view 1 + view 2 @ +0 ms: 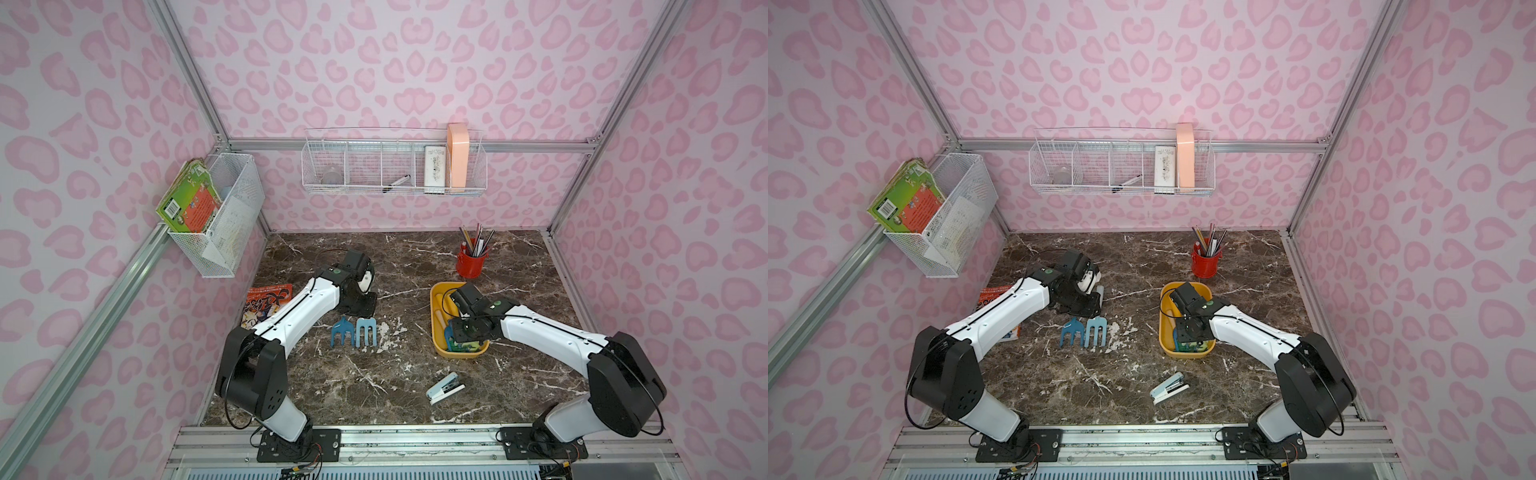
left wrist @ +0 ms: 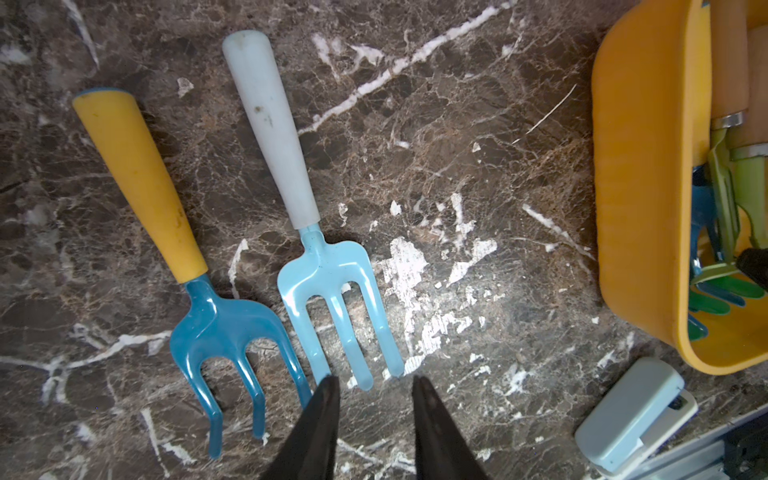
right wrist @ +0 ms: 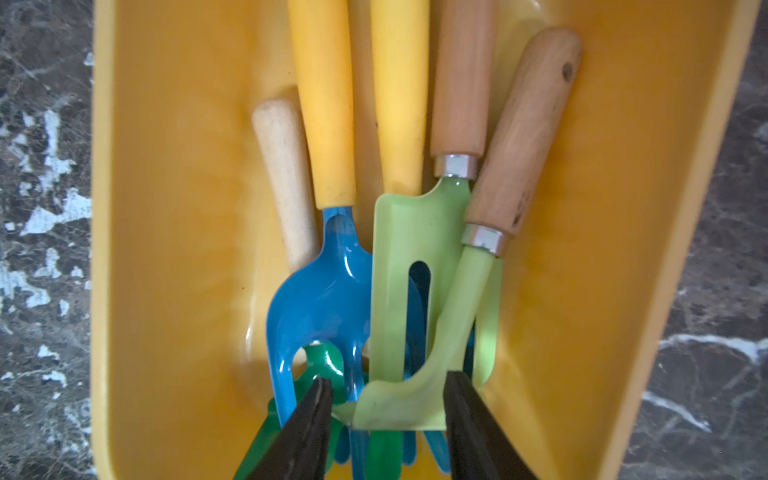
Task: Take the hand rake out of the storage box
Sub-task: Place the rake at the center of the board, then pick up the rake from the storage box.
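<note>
Storage box a little right of table's middle, well off front edge. Hand rake, likely pale green one with wooden handle, lies inside atop tangled tools, head at box's near end. Right gripper down in box, jaws apart, straddling rake's bent head, not clamped. Left gripper released, empty, over table by two blue forks. Rake likely light, stiff. Glossy head looks slippery; neck or wooden handle probably safer hold.

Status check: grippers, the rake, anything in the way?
Left gripper open, empty, over table. Right gripper astride pale green tool in yellow box, grip unclear. Blue fork crowds alongside.
</note>
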